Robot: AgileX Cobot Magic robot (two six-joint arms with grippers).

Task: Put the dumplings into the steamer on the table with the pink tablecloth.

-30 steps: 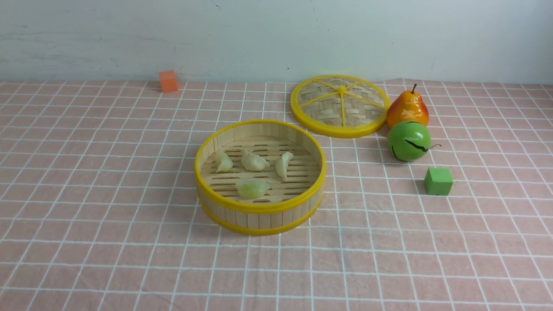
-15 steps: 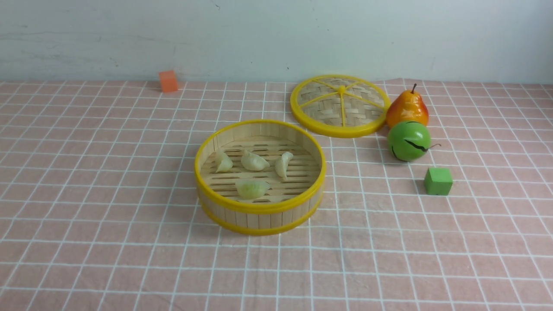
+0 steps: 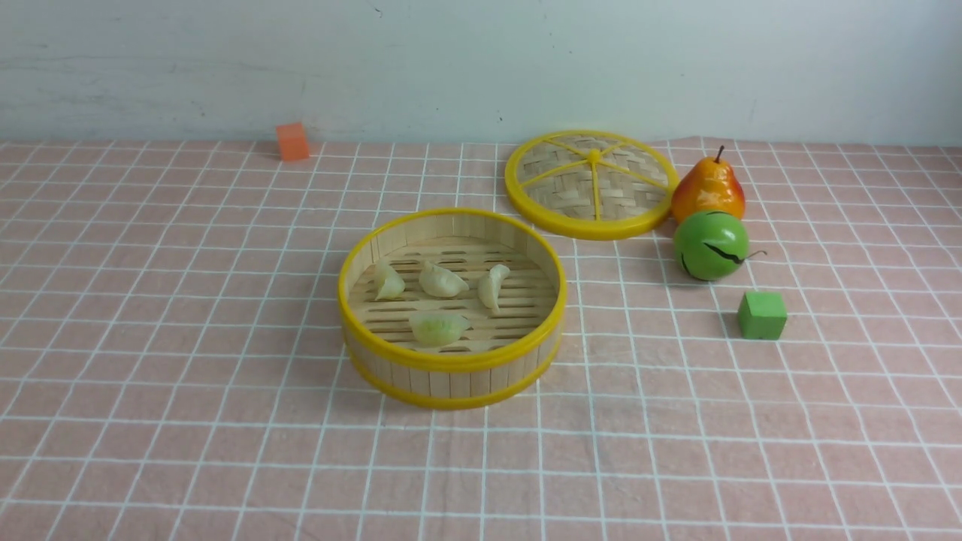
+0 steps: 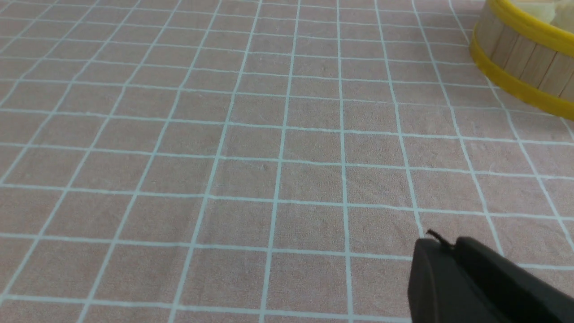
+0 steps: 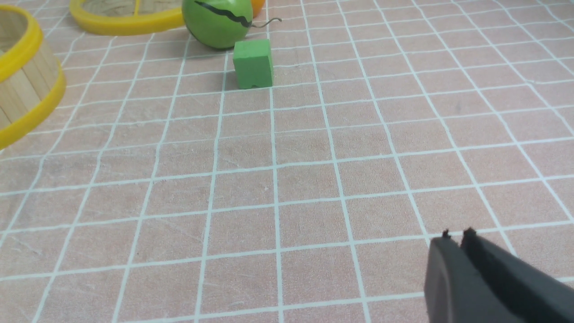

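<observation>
The round bamboo steamer (image 3: 451, 359) with yellow rim bands stands mid-table on the pink tablecloth (image 3: 150, 338). Several pale dumplings lie on its slotted floor: one at the left (image 3: 388, 281), one in the middle (image 3: 442, 280), one upright at the right (image 3: 493, 286), a greenish one in front (image 3: 438, 328). Neither arm shows in the front view. In the left wrist view my left gripper (image 4: 441, 244) hangs shut and empty over bare cloth, the steamer wall (image 4: 520, 58) off to one side. My right gripper (image 5: 456, 237) is shut and empty, well short of the green cube (image 5: 253, 63).
The woven yellow-rimmed lid (image 3: 591, 185) lies flat behind the steamer to the right. Beside it stand a pear (image 3: 708, 188), a green ball-shaped fruit (image 3: 711, 245) and the green cube (image 3: 762, 315). An orange cube (image 3: 292, 141) sits by the back wall at the left.
</observation>
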